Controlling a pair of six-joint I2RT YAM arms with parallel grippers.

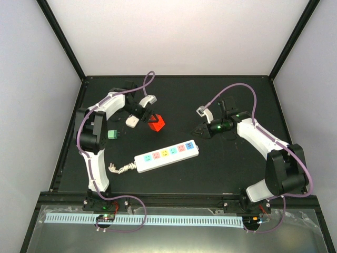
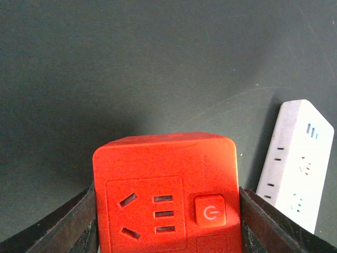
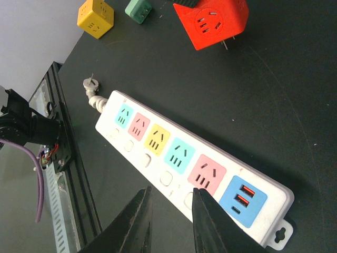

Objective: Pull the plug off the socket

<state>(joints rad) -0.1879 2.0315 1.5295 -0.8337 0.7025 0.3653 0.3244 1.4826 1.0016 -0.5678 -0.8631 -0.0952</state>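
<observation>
The socket is a long white power strip (image 1: pixel 166 154) lying flat mid-table, with every coloured outlet face empty in the right wrist view (image 3: pixel 184 158). Its short cord stub (image 3: pixel 92 95) sticks out at the left end. The plug is a red cube (image 1: pixel 156 122) with bare prongs, tilted and apart from the strip, behind it. My left gripper (image 1: pixel 145 113) is shut on the red cube (image 2: pixel 163 174), one finger on each side. My right gripper (image 3: pixel 171 211) is open and empty, hovering behind the strip's right end by the blue USB outlet; it also shows in the top view (image 1: pixel 200 129).
A green cube adapter (image 1: pixel 112 135) sits by the left arm, and a yellow cube (image 3: pixel 95 18) lies beside it (image 3: pixel 138 10). A small white adapter (image 2: pixel 297 163) lies left of the red cube. Black frame rails border the table.
</observation>
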